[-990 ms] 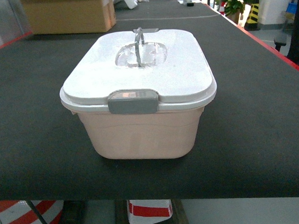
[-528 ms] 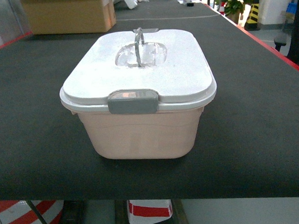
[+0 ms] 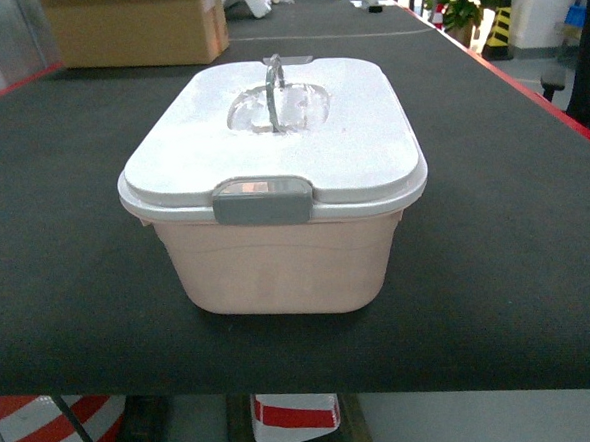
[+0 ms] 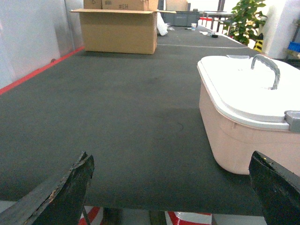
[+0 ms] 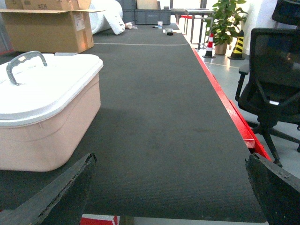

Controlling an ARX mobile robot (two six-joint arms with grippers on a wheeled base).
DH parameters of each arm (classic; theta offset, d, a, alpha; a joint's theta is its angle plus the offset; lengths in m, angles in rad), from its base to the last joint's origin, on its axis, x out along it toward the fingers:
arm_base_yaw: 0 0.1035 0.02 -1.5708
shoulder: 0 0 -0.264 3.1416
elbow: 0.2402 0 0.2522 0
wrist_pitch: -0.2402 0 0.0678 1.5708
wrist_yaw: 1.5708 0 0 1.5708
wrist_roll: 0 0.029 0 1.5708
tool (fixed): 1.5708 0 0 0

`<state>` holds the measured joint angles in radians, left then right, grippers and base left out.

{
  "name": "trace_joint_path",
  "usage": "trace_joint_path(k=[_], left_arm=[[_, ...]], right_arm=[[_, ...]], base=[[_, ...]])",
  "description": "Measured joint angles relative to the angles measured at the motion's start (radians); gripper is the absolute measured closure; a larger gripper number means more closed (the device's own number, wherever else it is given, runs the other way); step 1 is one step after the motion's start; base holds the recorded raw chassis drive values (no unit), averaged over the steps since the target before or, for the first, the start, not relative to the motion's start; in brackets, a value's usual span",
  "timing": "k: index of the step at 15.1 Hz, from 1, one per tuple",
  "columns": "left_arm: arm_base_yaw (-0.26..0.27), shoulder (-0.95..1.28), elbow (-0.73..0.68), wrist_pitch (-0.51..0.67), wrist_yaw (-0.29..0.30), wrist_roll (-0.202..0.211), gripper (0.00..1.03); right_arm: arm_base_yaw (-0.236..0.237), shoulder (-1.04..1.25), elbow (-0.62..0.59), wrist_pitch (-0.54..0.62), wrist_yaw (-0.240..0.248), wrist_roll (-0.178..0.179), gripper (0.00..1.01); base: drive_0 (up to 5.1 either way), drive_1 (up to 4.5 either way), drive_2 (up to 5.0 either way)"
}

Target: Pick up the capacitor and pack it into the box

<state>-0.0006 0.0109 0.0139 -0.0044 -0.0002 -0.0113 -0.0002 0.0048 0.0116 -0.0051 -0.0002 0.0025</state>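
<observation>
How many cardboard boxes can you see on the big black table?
1. The brown cardboard box sits at the far left end of the black table, well behind the pink tub. Another could be hidden behind it; I can't tell.

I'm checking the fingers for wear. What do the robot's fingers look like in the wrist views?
Only the tips show. The left gripper's fingers are black, with a rough, chipped pale edge. The right gripper's fingers are black too, with scuffed, frayed edges. No cables or markings are visible. Neither arm appears in the head view.
</observation>
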Motion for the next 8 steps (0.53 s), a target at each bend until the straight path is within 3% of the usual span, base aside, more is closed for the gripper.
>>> trace_joint_path(k=[8], left_arm=[[0.000,0.000,0.000,0.000,0.000,0.000,0.05]], right_arm=[[0.000,0.000,0.000,0.000,0.000,0.000,0.03]], base=[[0.0,0.00,0.0]])
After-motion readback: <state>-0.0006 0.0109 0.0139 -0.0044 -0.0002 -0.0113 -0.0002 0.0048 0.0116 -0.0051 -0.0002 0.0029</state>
